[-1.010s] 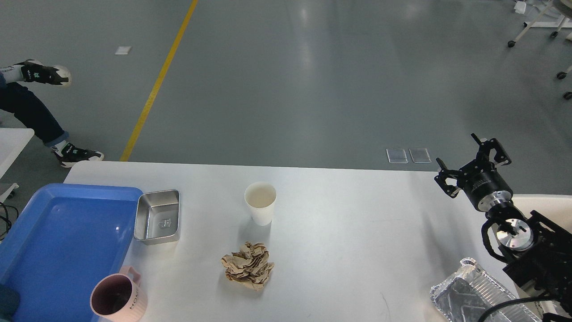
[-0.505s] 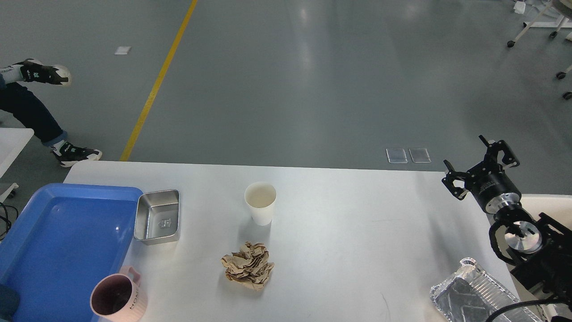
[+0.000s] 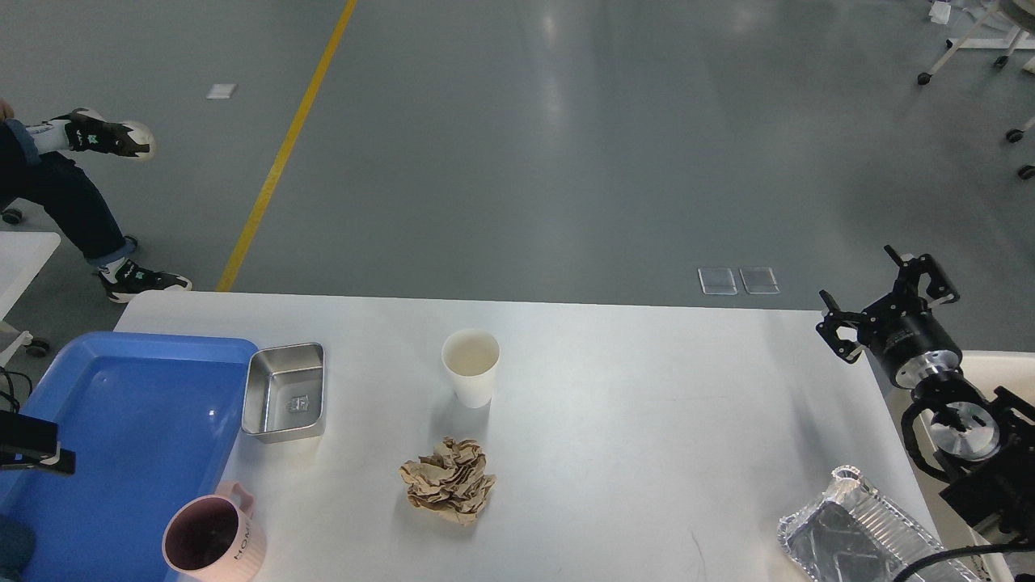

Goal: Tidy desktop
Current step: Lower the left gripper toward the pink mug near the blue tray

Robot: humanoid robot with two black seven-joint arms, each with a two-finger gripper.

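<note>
Across the lower half of the frame lies the desktop (image 3: 647,420), a white tabletop whose long axis runs left to right, its far edge toward the grey floor. At lower left the blue tray (image 3: 121,420) sits on it, then the foil tray (image 3: 849,533) at lower right, the steel container (image 3: 285,392), the pink mug (image 3: 212,540), the crumpled brown paper (image 3: 449,478) and the white paper cup (image 3: 471,365), all untouched. At the right edge the right gripper (image 3: 888,307) has drifted further right and away from the tabletop since a second ago, its fingers spread open and empty. At the left edge a dark part has newly come in over the blue tray; probably the left arm, and I cannot tell its fingers. I judge that the left side will work next.
</note>
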